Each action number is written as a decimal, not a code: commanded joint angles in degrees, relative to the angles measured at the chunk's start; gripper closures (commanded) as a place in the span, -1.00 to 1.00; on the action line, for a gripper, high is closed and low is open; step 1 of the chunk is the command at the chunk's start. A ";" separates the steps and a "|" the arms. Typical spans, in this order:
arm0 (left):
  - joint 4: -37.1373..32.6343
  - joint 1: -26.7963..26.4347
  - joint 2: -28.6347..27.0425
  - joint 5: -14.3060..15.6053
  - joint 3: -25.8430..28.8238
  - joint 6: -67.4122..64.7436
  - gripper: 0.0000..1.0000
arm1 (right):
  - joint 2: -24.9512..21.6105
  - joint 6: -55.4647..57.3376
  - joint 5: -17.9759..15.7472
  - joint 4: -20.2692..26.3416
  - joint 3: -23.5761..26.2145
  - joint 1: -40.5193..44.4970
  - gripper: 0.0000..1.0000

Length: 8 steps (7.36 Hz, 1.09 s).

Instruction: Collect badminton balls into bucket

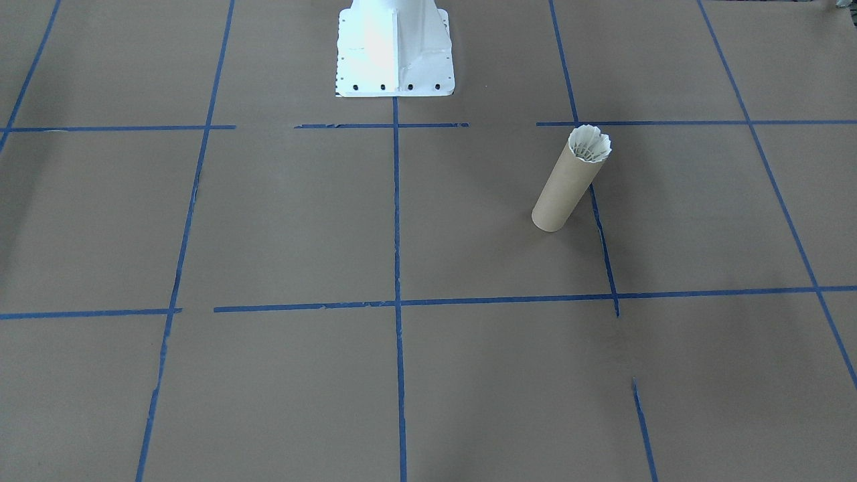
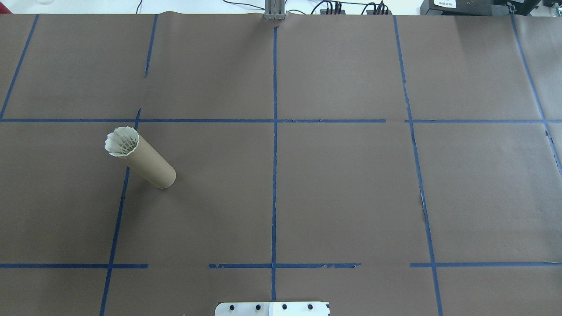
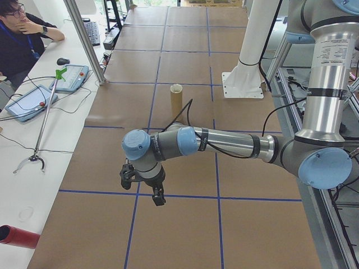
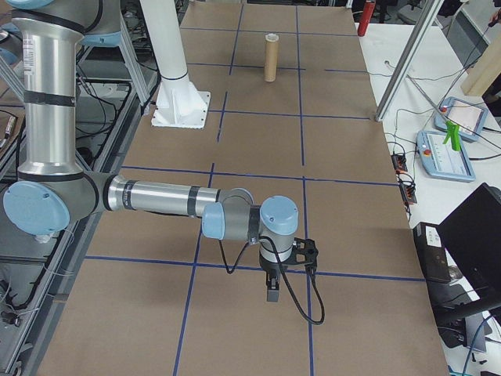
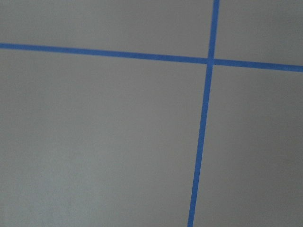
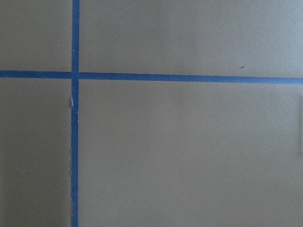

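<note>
The tall brown cardboard tube stands upright on the brown paper-covered table marked with blue tape lines. A white feather shuttlecock sits in its mouth, its feather skirt flaring just above the rim.

The left gripper shows only in the left side view, hanging over the table near a tape line, well apart from the tube, which stands farther along the table beyond it. Whether it is open or closed cannot be told. The right gripper shows only in the right side view, far from the tube; its state cannot be told either.

The white metal robot base stands behind the tube. A seated person is at the side bench.
</note>
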 commanded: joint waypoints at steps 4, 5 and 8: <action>-13.26 -0.72 0.12 -0.87 0.29 1.08 -1.00 | -0.01 0.00 0.00 0.00 0.00 0.00 -1.00; -14.09 -0.63 0.04 -0.43 0.47 1.07 -1.00 | -0.01 0.00 0.00 0.00 0.00 0.00 -1.00; -14.45 -0.54 0.04 -0.78 0.73 0.46 -1.00 | -0.01 0.00 0.00 0.00 0.00 0.00 -1.00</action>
